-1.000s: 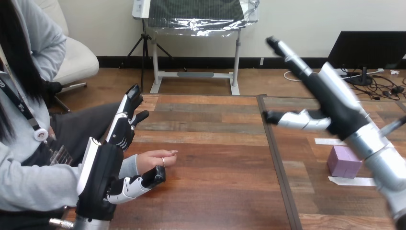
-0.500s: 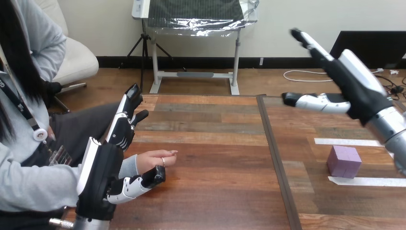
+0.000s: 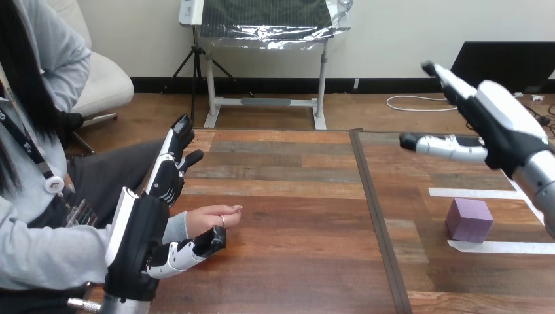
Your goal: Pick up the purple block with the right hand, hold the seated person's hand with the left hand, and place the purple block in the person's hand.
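The purple block point(image 3: 470, 219) sits on the right part of the wooden table point(image 3: 294, 216), between two white tape strips. My right hand point(image 3: 501, 127) hovers high above and behind it, open, its fingers straight and its thumb pointing left; it touches nothing. At the lower left my left hand point(image 3: 141, 229) is open, fingers stretched up and away, thumb lying toward the right. The person's hand point(image 3: 211, 217) rests on the table's left edge in the gap between that thumb and those fingers. My left hand's fingers are not curled round it.
Two white tape strips point(image 3: 476, 193) point(image 3: 501, 247) lie on the table, one behind and one in front of the block. A dark seam point(image 3: 378, 216) runs front to back between the table's two halves. The person sits at the left side.
My right hand has swung right and away from me. The left hand, the person's hand and the block have not moved.
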